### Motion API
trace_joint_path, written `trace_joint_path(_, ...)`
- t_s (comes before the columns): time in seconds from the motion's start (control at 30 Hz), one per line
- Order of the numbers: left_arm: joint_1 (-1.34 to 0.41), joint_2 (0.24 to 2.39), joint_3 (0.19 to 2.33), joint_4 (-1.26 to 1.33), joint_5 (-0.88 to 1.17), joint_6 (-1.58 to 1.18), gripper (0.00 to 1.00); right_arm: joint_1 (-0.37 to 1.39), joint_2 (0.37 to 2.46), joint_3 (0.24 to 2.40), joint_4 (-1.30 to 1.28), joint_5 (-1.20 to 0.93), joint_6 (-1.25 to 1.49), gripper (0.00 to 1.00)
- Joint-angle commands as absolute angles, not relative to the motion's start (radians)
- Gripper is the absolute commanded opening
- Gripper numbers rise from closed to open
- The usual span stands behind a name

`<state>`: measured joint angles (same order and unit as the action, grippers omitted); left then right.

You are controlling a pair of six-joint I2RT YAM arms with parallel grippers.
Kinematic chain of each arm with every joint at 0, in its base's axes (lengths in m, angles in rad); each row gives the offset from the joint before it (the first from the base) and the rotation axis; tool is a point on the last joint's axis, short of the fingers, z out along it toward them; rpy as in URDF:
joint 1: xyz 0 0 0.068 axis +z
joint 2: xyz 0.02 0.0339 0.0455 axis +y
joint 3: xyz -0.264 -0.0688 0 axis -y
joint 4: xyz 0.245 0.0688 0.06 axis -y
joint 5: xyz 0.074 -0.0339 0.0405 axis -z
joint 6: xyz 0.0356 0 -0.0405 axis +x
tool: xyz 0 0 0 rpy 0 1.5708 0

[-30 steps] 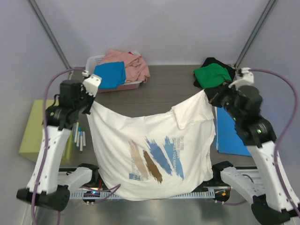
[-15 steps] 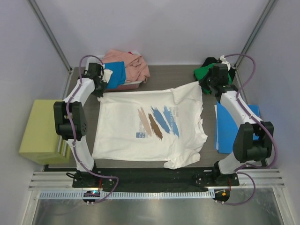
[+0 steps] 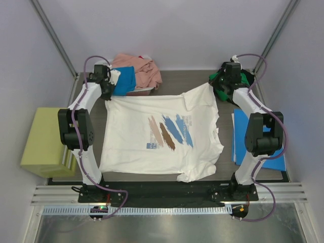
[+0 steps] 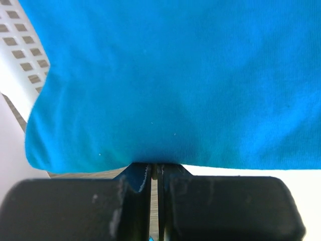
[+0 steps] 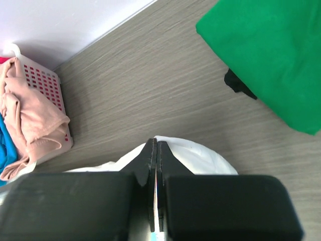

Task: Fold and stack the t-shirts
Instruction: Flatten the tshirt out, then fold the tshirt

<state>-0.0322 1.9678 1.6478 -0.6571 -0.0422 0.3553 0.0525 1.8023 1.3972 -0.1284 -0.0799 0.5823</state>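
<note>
White t-shirt (image 3: 131, 147) has dropped flat — hem near table (image 3: 177, 85) edge.

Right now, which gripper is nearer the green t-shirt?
Right. The right gripper grips the white t-shirt just beside the green t-shirt; the left gripper is far off, by the basket.

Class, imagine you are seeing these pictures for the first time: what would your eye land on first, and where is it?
A white t-shirt with blue and brown streaks lies spread across the middle of the table, its far corners pinched by the left gripper and the right gripper. Bright colours frame it: a blue t-shirt and a pink t-shirt in the basket at far left, and a green t-shirt at far right.
</note>
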Motion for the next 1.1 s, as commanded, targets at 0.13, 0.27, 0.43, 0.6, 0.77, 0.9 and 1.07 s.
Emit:
trace_joint_path(0.13,-0.005,1.994,1.716,-0.571,-0.08,0.321,0.0,0.031,1.856,1.505,-0.075,-0.123,0.606,0.01)
trace_joint_path(0.27,-0.005,1.938,1.697,-0.584,-0.051,0.308,0.0,0.031,1.773,1.409,-0.058,-0.12,0.621,0.01)
trace_joint_path(0.43,0.035,1.845,1.6,-0.568,-0.026,0.318,0.0,0.015,1.701,1.353,-0.045,-0.13,0.626,0.01)
trace_joint_path(0.6,0.037,1.854,1.603,-0.546,-0.052,0.341,0.0,0.014,1.744,1.408,-0.052,-0.138,0.626,0.01)
trace_joint_path(0.77,0.04,1.905,1.706,-0.612,-0.051,0.328,0.0,0.012,1.77,1.459,-0.078,-0.155,0.643,0.01)
trace_joint_path(0.9,0.037,1.87,1.657,-0.614,-0.014,0.321,0.0,0.014,1.711,1.405,-0.09,-0.161,0.657,0.01)
trace_joint_path(1.07,0.038,1.701,1.464,-0.615,0.083,0.334,0.0,0.014,1.577,1.241,-0.117,-0.199,0.706,0.01)
